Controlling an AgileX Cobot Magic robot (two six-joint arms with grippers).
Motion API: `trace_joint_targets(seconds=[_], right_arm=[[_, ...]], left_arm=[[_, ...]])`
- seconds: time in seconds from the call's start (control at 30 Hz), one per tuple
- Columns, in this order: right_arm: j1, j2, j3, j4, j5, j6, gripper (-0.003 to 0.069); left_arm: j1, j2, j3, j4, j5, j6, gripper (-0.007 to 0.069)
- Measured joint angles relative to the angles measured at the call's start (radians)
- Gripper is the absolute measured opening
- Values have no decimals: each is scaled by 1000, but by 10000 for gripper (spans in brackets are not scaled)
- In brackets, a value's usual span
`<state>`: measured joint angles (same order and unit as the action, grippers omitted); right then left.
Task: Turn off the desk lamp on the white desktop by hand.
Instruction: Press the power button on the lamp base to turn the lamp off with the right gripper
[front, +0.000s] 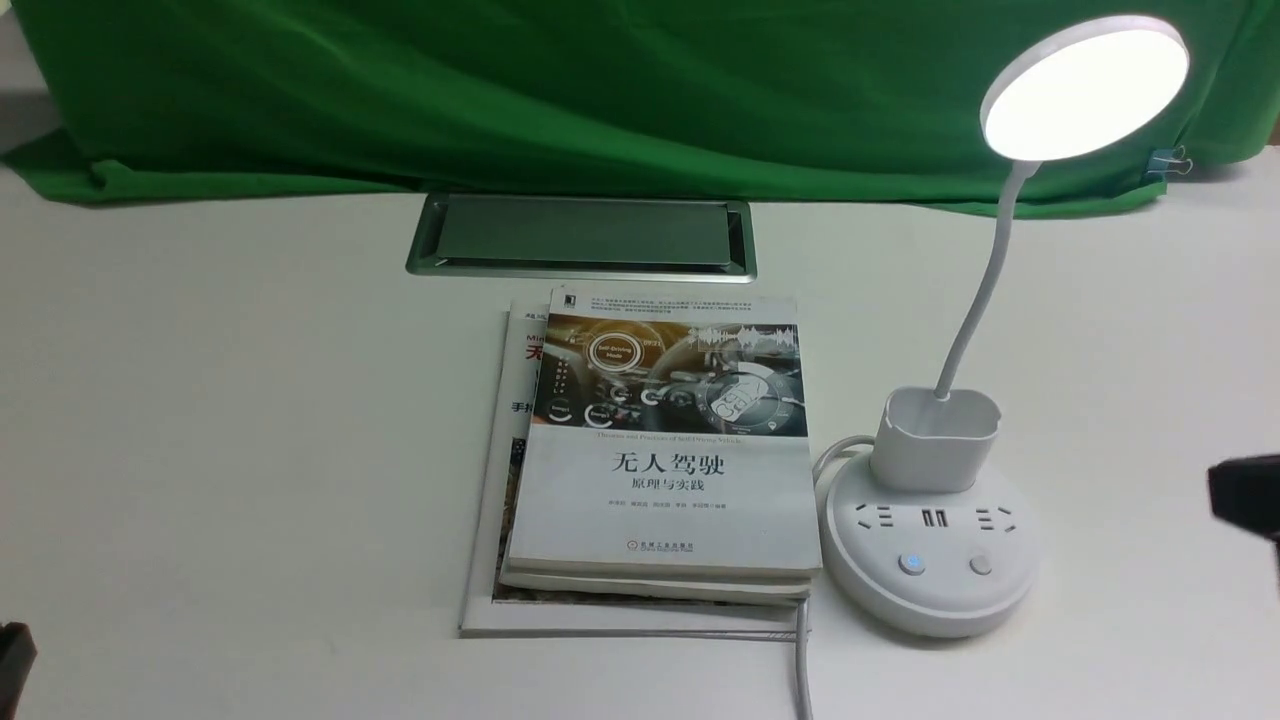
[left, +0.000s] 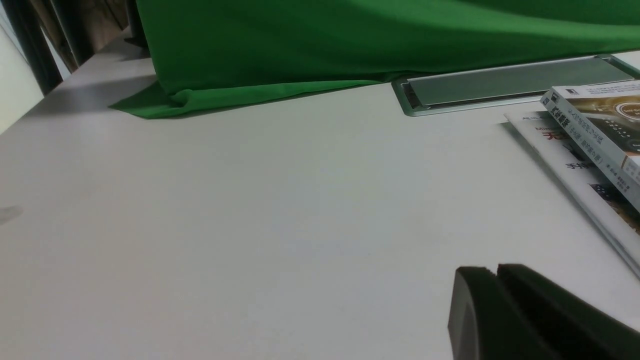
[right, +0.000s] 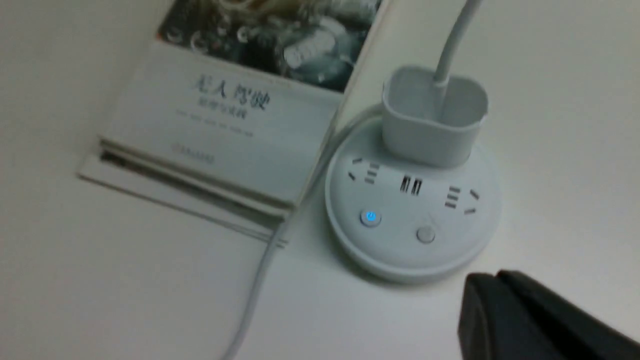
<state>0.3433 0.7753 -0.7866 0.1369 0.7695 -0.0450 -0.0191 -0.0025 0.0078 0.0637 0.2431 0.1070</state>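
White desktop (front: 200, 420), desk lamp (front: 935, 440) head glowing

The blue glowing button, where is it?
In the front view the blue button is on the front of the lamp base, on the right side of the desk, left of the plain button and just right of the books.

A white desk lamp (front: 930, 595), its head glowing pale warm white, on the matte white desktop (front: 250, 430) — one button (front: 911, 563) lit blue, the other button (front: 981, 565) plain grey. Behind: green cloth (front: 600, 90), grey metal hatch (front: 585, 235). The book (front: 665, 500) has a white cover with black lettering under a dark photo collage.
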Motion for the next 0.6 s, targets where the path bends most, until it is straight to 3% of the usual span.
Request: trace_joint_targets(seconds=[0.33, 0.6], right_arm=[[0, -25, 5, 0, -341, 79, 38], [0, -24, 6, 0, -355, 82, 39]], left_arm=[[0, 0, 0, 0, 0, 0, 20], [0, 0, 0, 0, 0, 1, 20]])
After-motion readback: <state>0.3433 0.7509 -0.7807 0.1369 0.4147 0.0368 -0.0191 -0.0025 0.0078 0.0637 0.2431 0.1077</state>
